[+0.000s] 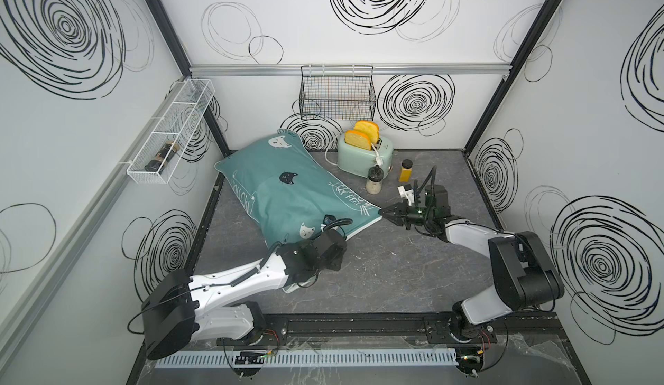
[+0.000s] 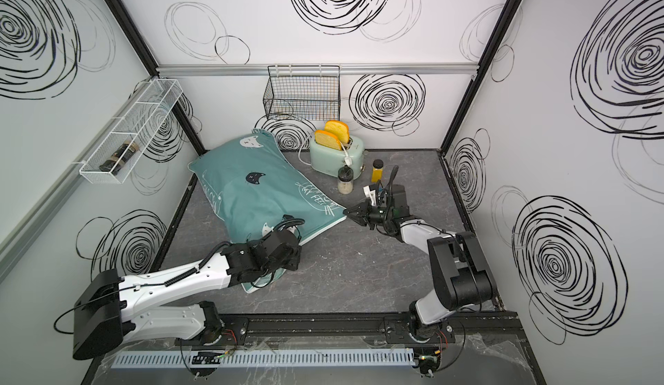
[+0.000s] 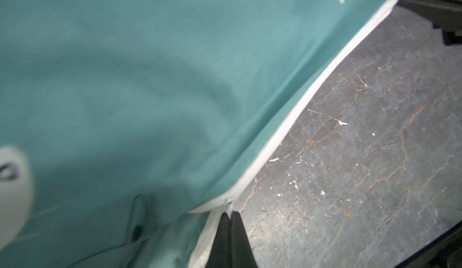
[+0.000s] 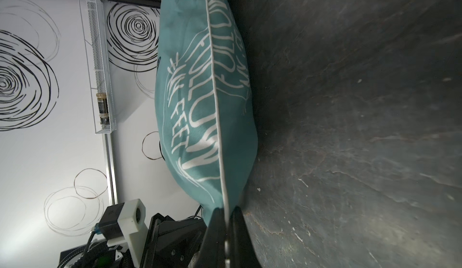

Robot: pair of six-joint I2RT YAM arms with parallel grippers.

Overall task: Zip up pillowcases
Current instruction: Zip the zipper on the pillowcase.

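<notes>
the teal pillowcase (image 1: 280, 185) lies on the dark table (image 1: 395, 268), between the two grippers. the right gripper (image 4: 226, 213) pinches its corner, the white piping caught between the fingers (image 4: 215, 229). the left gripper (image 3: 231, 215) is pressed together at the case's white edge, tips just at a small zip tab (image 3: 230, 201); whether it grips the tab i cannot tell. beyond the right gripper stands a green toaster (image 1: 364, 157).
</notes>
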